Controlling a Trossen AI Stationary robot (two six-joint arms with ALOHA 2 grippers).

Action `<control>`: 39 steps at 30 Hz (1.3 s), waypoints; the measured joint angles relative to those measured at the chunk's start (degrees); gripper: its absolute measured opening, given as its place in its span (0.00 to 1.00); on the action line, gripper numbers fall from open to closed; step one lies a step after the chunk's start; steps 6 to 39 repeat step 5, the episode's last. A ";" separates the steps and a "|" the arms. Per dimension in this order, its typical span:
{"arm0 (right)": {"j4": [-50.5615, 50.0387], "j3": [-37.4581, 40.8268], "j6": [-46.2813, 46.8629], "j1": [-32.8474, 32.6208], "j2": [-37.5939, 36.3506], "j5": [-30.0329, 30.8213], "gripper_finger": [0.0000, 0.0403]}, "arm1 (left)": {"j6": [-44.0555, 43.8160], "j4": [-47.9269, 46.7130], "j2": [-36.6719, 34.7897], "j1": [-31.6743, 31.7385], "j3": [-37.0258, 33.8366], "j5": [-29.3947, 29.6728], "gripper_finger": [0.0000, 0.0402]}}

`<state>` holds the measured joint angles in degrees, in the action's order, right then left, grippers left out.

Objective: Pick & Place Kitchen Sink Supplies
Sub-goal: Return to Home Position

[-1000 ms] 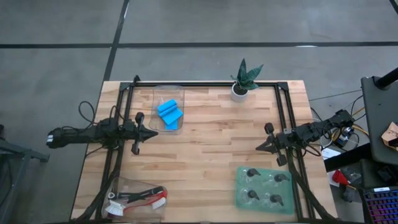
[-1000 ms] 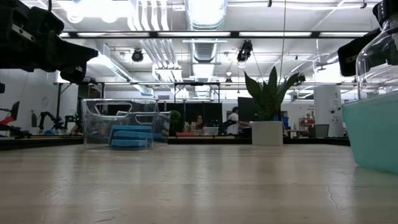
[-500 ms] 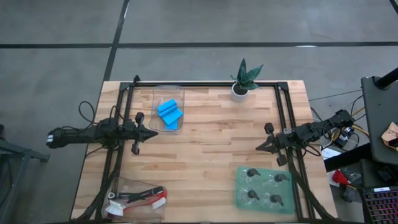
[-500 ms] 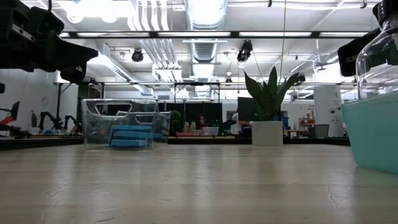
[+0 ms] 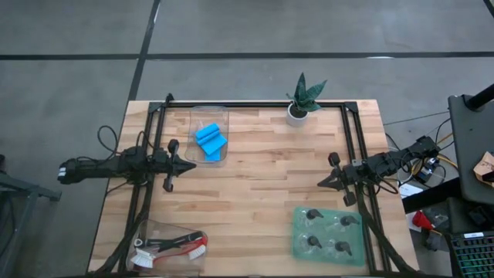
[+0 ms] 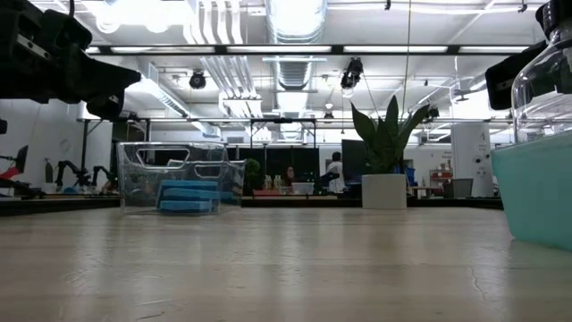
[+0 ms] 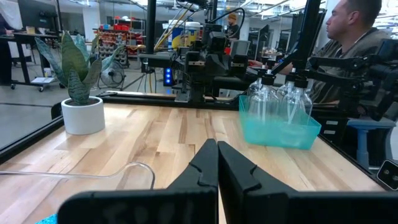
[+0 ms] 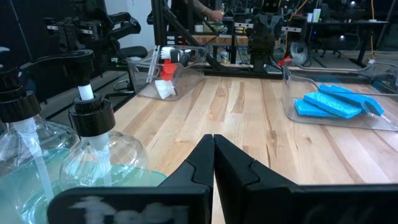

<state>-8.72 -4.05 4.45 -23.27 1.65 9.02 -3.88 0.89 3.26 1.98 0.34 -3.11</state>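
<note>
Blue sponges lie in a clear tray at the table's far left, also seen in the right wrist view and the low view. Red and black dish brushes lie in a clear tray at the near left corner. Several black-topped clear pump bottles stand in a teal tray near right. My left gripper hovers shut at the left side, just near of the sponge tray. My right gripper hovers shut at the right side, above the bare wood.
A potted plant in a white pot stands at the far edge. A black frame runs around the table. Bare wood lies between the two grippers. A person sits beyond the table in the left wrist view.
</note>
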 joint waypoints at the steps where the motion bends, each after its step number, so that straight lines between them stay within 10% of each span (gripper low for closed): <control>1: 0.00 0.00 0.00 -0.01 0.00 -0.01 0.02 | 0.01 0.00 -0.01 0.01 0.00 0.00 0.00; 39: 0.01 0.00 0.00 0.00 0.00 0.00 0.02 | 0.01 0.00 0.00 0.01 0.00 -0.01 0.00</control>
